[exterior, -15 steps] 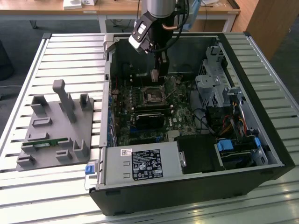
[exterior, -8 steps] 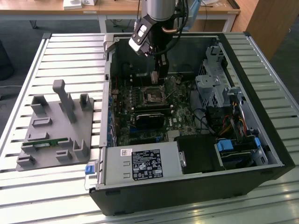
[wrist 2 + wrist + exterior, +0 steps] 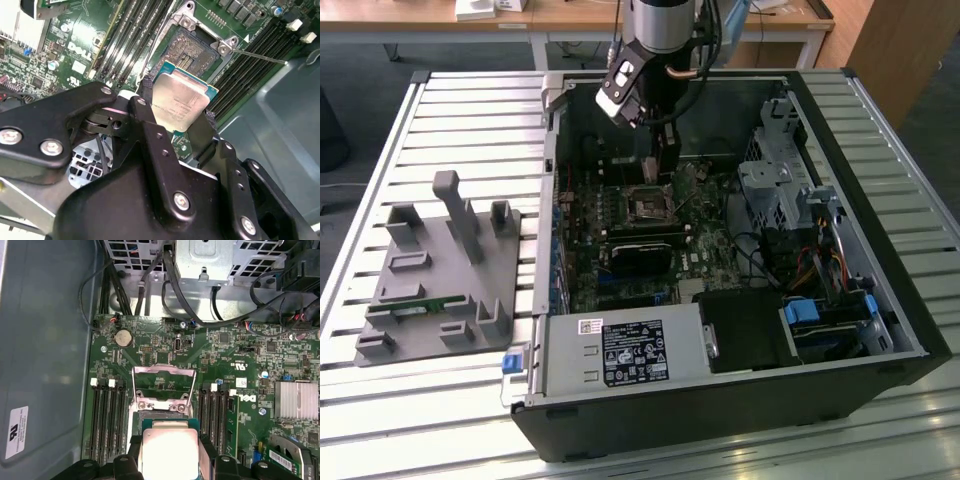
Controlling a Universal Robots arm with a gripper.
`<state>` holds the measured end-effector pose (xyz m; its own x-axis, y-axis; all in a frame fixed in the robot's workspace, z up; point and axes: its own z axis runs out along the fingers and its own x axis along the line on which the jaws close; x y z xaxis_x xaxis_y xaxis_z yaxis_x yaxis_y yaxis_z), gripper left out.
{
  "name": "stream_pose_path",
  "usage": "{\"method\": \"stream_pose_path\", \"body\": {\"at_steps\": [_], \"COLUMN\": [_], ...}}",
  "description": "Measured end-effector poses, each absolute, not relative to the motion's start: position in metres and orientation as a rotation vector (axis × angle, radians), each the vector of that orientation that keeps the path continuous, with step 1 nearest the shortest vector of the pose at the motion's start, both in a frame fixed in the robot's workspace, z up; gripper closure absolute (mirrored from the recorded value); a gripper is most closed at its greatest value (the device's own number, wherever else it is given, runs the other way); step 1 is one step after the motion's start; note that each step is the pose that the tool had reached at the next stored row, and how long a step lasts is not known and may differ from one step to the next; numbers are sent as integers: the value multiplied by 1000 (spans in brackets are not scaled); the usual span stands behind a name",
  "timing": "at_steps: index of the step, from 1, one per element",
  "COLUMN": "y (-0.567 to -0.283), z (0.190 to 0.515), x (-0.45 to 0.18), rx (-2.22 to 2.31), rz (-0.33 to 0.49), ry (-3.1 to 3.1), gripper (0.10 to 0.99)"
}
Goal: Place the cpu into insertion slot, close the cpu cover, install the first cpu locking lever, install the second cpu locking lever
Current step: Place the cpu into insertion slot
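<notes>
Gripper [image 3: 176,104] is clamped on the cpu [image 3: 182,100] by two opposite edges, holding it over the slot [image 3: 192,50], not seated in it. Cover [image 3: 162,370] is flipped up open. Slot sits mid-motherboard [image 3: 150,340], between two banks of long slots [image 3: 105,420].

Open computer case [image 3: 720,415], grey fixture [image 3: 430,285], slatted table [image 3: 380,420], silver heatsink [image 3: 296,400]

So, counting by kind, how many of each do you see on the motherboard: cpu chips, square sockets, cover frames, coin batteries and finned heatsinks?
cpu, held in the gripper: 1
insertion slot: 1
cpu cover, open: 1
coin battery: 1
finned heatsink: 1
Total: 5
</notes>
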<state>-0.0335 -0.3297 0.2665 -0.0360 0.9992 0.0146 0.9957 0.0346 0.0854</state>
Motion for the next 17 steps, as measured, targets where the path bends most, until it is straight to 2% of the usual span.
{"method": "stream_pose_path", "body": {"at_steps": [17], "y": [-326], "z": [244], "x": [-33], "rx": [2147], "rz": [104], "ry": [2216], "gripper": [557]}}
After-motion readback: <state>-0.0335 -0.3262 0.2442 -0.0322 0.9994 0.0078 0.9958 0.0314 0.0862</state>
